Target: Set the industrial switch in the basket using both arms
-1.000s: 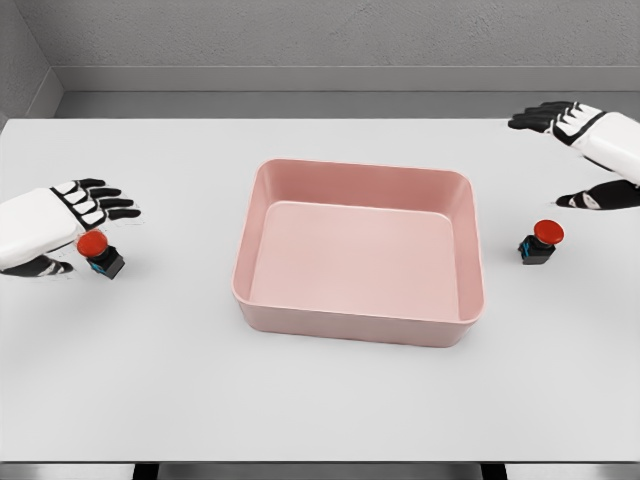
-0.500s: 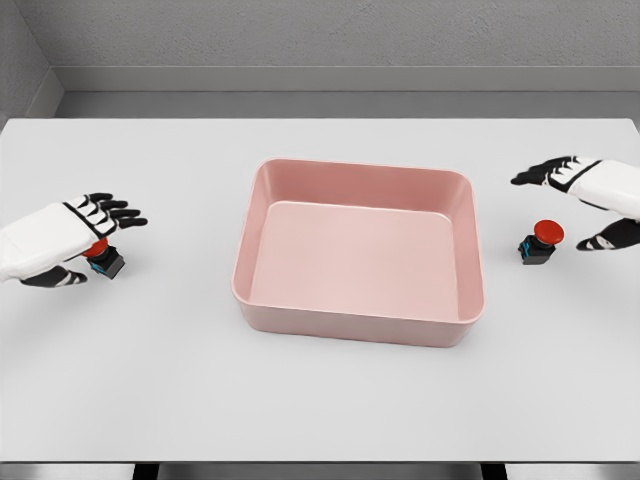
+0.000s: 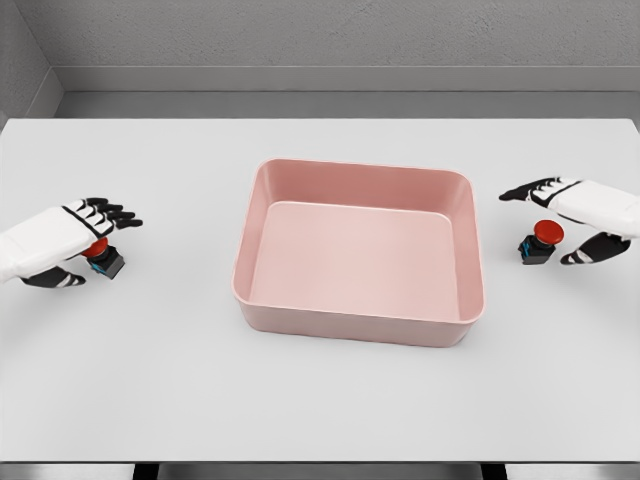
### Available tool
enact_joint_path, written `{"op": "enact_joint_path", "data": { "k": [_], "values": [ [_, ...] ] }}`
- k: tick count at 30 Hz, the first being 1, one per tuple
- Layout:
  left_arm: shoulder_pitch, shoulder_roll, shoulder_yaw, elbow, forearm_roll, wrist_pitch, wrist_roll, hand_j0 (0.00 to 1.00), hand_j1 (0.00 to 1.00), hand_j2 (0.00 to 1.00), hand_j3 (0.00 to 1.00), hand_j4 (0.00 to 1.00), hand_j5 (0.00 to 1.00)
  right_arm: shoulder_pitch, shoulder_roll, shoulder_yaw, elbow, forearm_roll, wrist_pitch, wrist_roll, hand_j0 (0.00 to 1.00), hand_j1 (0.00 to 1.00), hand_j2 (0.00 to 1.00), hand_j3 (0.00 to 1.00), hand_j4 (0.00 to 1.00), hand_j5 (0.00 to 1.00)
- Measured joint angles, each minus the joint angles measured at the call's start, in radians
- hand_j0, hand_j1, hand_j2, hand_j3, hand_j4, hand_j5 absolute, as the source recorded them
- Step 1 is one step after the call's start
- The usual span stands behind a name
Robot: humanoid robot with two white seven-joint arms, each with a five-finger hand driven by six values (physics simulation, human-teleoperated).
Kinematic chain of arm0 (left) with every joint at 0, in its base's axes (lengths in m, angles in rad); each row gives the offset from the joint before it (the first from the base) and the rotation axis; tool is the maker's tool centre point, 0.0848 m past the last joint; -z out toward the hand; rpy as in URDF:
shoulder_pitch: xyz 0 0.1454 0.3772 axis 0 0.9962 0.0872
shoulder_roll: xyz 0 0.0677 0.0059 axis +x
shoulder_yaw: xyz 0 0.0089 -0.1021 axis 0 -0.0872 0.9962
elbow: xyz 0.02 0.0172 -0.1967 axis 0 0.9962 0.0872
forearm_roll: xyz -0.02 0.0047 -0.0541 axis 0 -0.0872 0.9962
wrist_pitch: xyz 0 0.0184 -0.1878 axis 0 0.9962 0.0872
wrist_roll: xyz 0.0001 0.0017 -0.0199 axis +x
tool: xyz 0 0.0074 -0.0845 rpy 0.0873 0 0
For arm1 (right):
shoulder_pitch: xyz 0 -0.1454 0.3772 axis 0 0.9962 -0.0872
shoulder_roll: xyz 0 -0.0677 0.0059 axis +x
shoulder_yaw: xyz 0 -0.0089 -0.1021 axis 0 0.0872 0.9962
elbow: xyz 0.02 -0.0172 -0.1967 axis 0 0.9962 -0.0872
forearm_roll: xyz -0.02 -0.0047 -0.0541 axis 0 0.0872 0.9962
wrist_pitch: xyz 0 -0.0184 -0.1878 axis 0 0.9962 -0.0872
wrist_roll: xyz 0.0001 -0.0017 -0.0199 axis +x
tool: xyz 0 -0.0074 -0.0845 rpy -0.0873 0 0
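Observation:
Two industrial switches, each a black block with a red mushroom button, stand on the white table. The left switch (image 3: 103, 258) lies partly under my left hand (image 3: 88, 240), whose fingers are spread over it, thumb low beside it, not closed. Just under the palm of my right hand (image 3: 548, 214) stands the right switch (image 3: 540, 241); the fingers reach past it toward the basket and the thumb hangs to its right, open. The pink rectangular basket (image 3: 355, 322) sits mid-table, with nothing inside it.
The white table (image 3: 320, 400) runs to a grey wall at the back, and its front edge shows at the bottom. Both switches stand a short way outside the basket's left and right walls.
My right hand has come down and inward from the far right corner to hover over the right switch. My left hand has lowered over the left switch, covering most of its red button.

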Motion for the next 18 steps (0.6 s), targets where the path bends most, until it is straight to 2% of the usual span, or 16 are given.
{"op": "enact_joint_path", "data": {
  "k": [3,4,5,8,11,13,15,16,17,18],
  "values": [
    [0.000,-0.005,-0.001,0.001,0.000,0.000,0.000,1.00,1.00,1.00,1.00,1.00,1.00,0.000,0.011,0.003,0.027,0.008,0.001,0.000,1.00,1.00,1.00,1.00,1.00,1.00],
    [0.000,-0.005,-0.002,0.002,0.000,0.000,0.000,0.91,0.91,0.91,0.91,0.91,0.91,0.000,0.013,0.005,0.032,0.010,0.001,0.000,1.00,1.00,1.00,1.00,1.00,1.00],
    [0.000,-0.006,-0.002,0.002,0.000,0.000,0.001,0.79,0.79,0.79,0.79,0.79,0.79,-0.002,0.015,0.007,0.036,0.012,0.001,0.000,1.00,1.00,1.00,1.00,1.00,1.00],
    [0.000,-0.006,-0.002,0.002,0.001,0.000,0.007,0.75,0.75,0.75,0.75,0.75,0.75,-0.003,0.022,0.011,0.046,0.016,0.005,0.000,1.00,1.00,1.00,1.00,1.00,1.00],
    [0.000,-0.006,-0.002,0.002,0.001,0.000,0.009,0.63,0.63,0.63,0.63,0.63,0.63,-0.006,0.036,0.012,0.059,0.030,0.018,-0.001,1.00,1.00,1.00,1.00,1.00,1.00],
    [0.000,-0.006,-0.002,0.002,0.001,0.000,0.009,0.63,0.63,0.63,0.63,0.63,0.63,-0.014,0.043,0.013,0.066,0.035,0.028,-0.001,1.00,1.00,1.00,1.00,1.00,1.00],
    [0.000,-0.006,-0.002,0.002,0.002,0.000,0.010,0.54,0.54,0.54,0.54,0.54,0.54,-0.018,0.052,0.013,0.078,0.039,0.033,-0.001,1.00,1.00,1.00,1.00,1.00,1.00],
    [0.000,-0.006,-0.002,0.002,0.002,0.000,0.010,0.54,0.54,0.54,0.54,0.54,0.54,-0.020,0.055,0.013,0.082,0.041,0.035,-0.001,1.00,1.00,1.00,1.00,1.00,1.00],
    [0.002,-0.005,-0.002,0.002,0.003,0.000,0.010,0.46,0.46,0.46,0.46,0.46,0.46,-0.026,0.057,0.013,0.085,0.042,0.036,-0.001,1.00,1.00,1.00,1.00,1.00,1.00],
    [0.000,-0.003,-0.002,0.001,0.004,0.000,0.010,0.44,0.44,0.44,0.44,0.44,0.44,-0.028,0.062,0.014,0.088,0.042,0.037,-0.001,1.00,1.00,1.00,1.00,1.00,1.00]
  ]
}}
